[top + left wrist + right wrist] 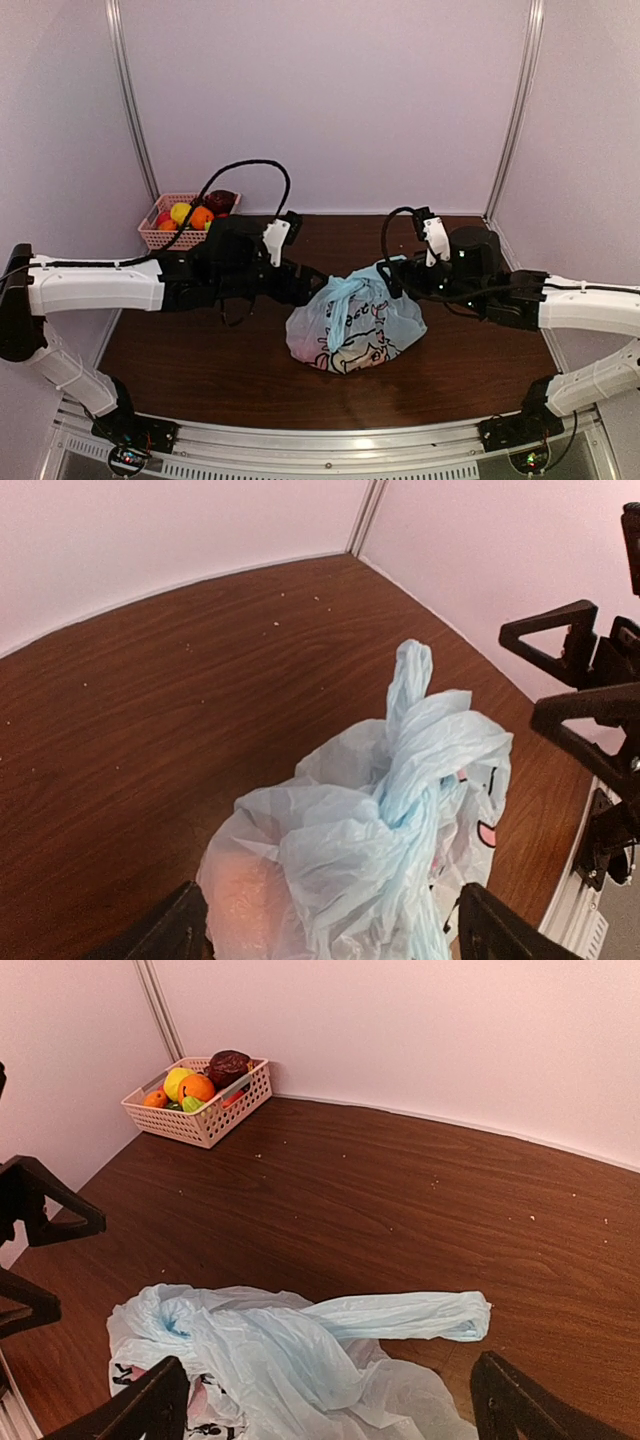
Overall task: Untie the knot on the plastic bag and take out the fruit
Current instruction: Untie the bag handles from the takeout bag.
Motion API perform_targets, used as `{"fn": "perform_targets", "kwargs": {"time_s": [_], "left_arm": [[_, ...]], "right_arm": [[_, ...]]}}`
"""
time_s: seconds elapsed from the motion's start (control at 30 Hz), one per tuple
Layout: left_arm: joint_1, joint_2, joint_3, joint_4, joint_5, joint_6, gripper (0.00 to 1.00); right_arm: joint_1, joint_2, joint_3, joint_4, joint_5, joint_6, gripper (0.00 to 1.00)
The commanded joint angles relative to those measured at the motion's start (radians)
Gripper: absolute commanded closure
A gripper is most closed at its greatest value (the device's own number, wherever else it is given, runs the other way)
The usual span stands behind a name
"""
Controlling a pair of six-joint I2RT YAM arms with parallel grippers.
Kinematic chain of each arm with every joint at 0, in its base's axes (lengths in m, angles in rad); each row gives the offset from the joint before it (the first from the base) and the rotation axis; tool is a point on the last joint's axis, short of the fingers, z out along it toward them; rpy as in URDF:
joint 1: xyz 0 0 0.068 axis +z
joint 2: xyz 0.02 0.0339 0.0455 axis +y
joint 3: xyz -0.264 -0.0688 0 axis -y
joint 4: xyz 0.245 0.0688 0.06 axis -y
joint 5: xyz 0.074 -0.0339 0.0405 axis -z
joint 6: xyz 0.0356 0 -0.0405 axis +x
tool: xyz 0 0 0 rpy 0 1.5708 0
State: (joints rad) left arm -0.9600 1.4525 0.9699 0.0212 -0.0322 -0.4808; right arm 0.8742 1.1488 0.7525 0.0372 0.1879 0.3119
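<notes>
Well, not much is done yet: the thin translucent light blue plastic bag [355, 320] is parked mid-way across the dark wood counter [200, 350], its twisted knot [405, 805] seemingly still tied, an orange-ish fruit [240, 885] glimpsed inside. The left claw [330, 930] and right claw [330, 1400] are spread wide, nothing gripped.

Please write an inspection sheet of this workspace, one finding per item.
Surface: dark brown wooden table, a few pale specks.
Job's things: thin light blue plastic bag at centre, twisted knot not yet undone; orange shape shows faintly inside.
Clutter: pink lattice basket with toy fruit, far left corner.
Grippers: left gripper and right gripper, fingers open, one at each side of the bag.
Cables: black cable loops above left arm; second black cable on right arm.
Surroundings: pale walls, metal corner posts.
</notes>
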Motion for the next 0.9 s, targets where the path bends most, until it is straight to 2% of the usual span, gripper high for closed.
{"fn": "perform_targets", "kwargs": {"time_s": [0.0, 0.23, 0.4, 0.57, 0.63, 0.77, 0.87], "left_arm": [[-0.049, 0.016, 0.094, -0.063, -0.032, 0.075, 0.09], [-0.097, 0.138, 0.2, -0.157, -0.111, 0.102, 0.06], [-0.098, 0.184, 0.219, -0.191, -0.169, 0.094, 0.05], [-0.098, 0.23, 0.248, -0.237, -0.207, 0.073, 0.05], [-0.1, 0.232, 0.245, -0.237, -0.211, 0.069, 0.09], [-0.099, 0.233, 0.241, -0.243, -0.231, 0.067, 0.3], [-0.099, 0.235, 0.23, -0.244, -0.249, 0.062, 0.43]], "right_arm": [[-0.007, 0.054, 0.037, -0.041, -0.082, -0.044, 0.01], [-0.009, 0.169, 0.083, -0.045, -0.093, -0.038, 0.01], [-0.009, 0.178, 0.077, -0.04, -0.092, -0.032, 0.09], [-0.01, 0.181, 0.071, -0.005, -0.111, -0.011, 0.22], [-0.009, 0.18, 0.061, 0.009, -0.114, 0.002, 0.31], [-0.01, 0.187, 0.046, 0.013, -0.108, 0.02, 0.43], [-0.009, 0.196, 0.045, 0.007, -0.121, 0.027, 0.46]]}}
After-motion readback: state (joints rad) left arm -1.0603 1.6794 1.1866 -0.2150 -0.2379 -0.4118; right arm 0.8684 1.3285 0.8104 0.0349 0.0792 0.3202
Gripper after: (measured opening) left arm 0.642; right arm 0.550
